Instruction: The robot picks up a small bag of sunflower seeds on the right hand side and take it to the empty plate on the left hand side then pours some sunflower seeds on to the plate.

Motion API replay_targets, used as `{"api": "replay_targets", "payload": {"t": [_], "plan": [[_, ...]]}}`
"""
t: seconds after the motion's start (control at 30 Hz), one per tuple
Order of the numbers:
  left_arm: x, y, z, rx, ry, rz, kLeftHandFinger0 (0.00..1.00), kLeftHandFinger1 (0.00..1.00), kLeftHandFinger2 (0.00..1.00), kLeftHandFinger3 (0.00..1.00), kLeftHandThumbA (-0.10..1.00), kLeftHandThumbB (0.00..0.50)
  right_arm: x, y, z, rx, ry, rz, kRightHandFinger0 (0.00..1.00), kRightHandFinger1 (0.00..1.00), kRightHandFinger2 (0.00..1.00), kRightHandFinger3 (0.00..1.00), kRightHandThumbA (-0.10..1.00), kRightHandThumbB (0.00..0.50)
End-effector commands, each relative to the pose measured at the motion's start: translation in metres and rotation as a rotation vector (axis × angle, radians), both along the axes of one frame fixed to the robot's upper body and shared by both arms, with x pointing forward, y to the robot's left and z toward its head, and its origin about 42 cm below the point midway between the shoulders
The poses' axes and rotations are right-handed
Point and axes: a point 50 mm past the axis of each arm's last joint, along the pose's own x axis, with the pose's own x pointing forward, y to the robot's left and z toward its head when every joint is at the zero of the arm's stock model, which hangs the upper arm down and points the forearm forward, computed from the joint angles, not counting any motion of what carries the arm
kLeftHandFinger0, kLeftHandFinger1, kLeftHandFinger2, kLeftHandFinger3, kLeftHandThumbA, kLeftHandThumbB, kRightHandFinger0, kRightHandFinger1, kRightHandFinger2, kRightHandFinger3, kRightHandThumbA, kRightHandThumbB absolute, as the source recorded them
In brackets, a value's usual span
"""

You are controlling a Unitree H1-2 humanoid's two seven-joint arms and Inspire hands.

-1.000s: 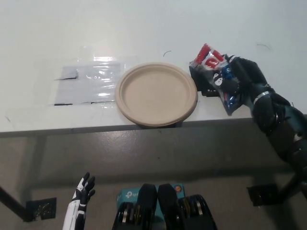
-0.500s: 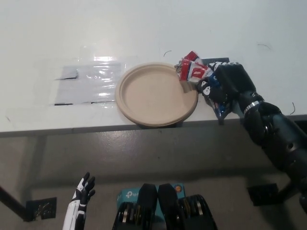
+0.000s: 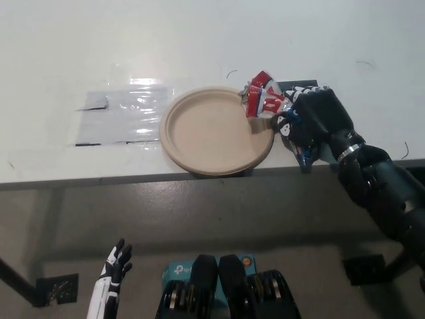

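The black right hand (image 3: 317,119) is clenched around something, arm reaching in from the lower right; the white left hand (image 3: 114,266) hangs low, fingers spread.

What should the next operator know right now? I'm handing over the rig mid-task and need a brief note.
Right hand: black, shut on the small red-and-white seed bag, tilted with its top over the right rim of the round beige paper plate.
Left hand: white, resting low at lower left, open.
Done: bag picked up and brought to plate.
Left: no seeds visible on the plate yet; pour some.
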Motion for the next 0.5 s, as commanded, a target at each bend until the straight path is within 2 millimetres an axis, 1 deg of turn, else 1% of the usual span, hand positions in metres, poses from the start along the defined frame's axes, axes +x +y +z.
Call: {"api": "replay_targets", "payload": {"t": [0.0,0.1,0.13,0.17,0.2,0.23,0.27,0.3,0.33,0.37,0.4,0.43,0.47], "plan": [[0.007,0.000,0.009,0.021,-0.041,-0.021,1.00,1.00,1.00,1.00,1.00,0.009,0.010,0.006,0.043,-0.046,-0.189,0.106,0.00,0.19,0.59,0.45,-0.10,0.175],[0.008,0.000,0.009,0.024,-0.043,-0.024,1.00,1.00,1.00,1.00,1.00,0.010,0.010,0.009,0.049,-0.160,-0.231,0.161,0.00,0.19,0.62,0.46,-0.10,0.170],[0.008,0.000,0.009,0.027,-0.043,-0.024,1.00,1.00,1.00,1.00,1.00,0.011,0.010,0.010,0.051,-0.197,-0.249,0.175,0.00,0.20,0.63,0.46,-0.10,0.179],[0.007,0.000,0.009,0.028,-0.041,-0.024,1.00,1.00,1.00,1.00,1.00,0.011,0.010,0.012,0.052,-0.263,-0.297,0.192,0.00,0.18,0.62,0.45,-0.10,0.208],[0.008,0.000,0.009,0.028,-0.040,-0.023,1.00,1.00,1.00,1.00,1.00,0.012,0.010,0.013,0.053,-0.292,-0.314,0.204,0.00,0.17,0.65,0.45,-0.10,0.206],[0.008,0.000,0.009,0.031,-0.039,-0.022,1.00,1.00,1.00,1.00,1.00,0.007,0.010,0.014,0.053,-0.324,-0.327,0.221,0.00,0.18,0.67,0.45,-0.10,0.226],[0.008,0.000,0.008,0.031,-0.039,-0.022,1.00,1.00,1.00,1.00,1.00,0.015,0.009,0.016,0.053,-0.370,-0.360,0.242,0.00,0.16,0.67,0.44,-0.10,0.244],[0.008,0.000,0.008,0.029,-0.039,-0.022,1.00,1.00,1.00,1.00,1.00,0.017,0.010,0.018,0.054,-0.411,-0.371,0.258,0.00,0.16,0.68,0.45,-0.10,0.246],[0.009,0.000,0.009,0.033,-0.042,-0.024,1.00,1.00,1.00,1.00,1.00,0.017,0.010,0.018,0.054,-0.436,-0.359,0.267,0.00,0.18,0.68,0.43,-0.10,0.249],[0.009,0.000,0.009,0.034,-0.044,-0.026,1.00,1.00,1.00,1.00,1.00,0.016,0.010,0.019,0.055,-0.455,-0.356,0.269,0.00,0.19,0.67,0.41,-0.10,0.265],[0.009,-0.001,0.009,0.030,-0.045,-0.026,1.00,1.00,1.00,1.00,1.00,0.013,0.011,0.021,0.055,-0.487,-0.360,0.272,0.00,0.18,0.65,0.39,-0.10,0.272],[0.009,-0.001,0.009,0.030,-0.047,-0.028,1.00,1.00,1.00,1.00,1.00,0.011,0.011,0.022,0.055,-0.504,-0.360,0.274,0.00,0.14,0.58,0.31,-0.10,0.296],[0.010,-0.001,0.009,0.035,-0.051,-0.032,1.00,1.00,1.00,1.00,1.00,0.005,0.011,0.023,0.055,-0.540,-0.379,0.278,0.00,0.07,0.50,0.20,-0.10,0.319]]}}
